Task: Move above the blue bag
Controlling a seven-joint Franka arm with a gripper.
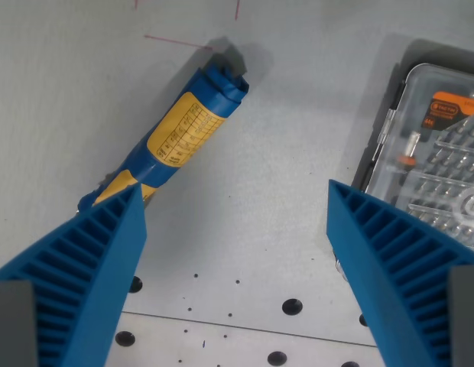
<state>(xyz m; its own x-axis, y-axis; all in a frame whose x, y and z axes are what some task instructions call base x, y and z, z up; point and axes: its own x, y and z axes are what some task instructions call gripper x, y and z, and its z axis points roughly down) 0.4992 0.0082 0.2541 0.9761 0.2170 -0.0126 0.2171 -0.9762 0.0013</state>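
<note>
The blue bag [181,131] is a rolled blue pack with a yellow label, lying slantwise on the grey table toward the wrist view's upper left. Its lower end disappears behind my left fingertip [130,200]. My gripper [233,197] is open, its two blue ribbed fingers spread wide with bare table between them. The bag lies to the left of the gap, not between the fingers.
A clear plastic case of screwdriver bits [436,145] with an orange label lies at the wrist view's right, partly behind my right finger. Thin red marks [176,40] are drawn on the table at the top. Bolt holes [292,306] dot the plate near the bottom edge.
</note>
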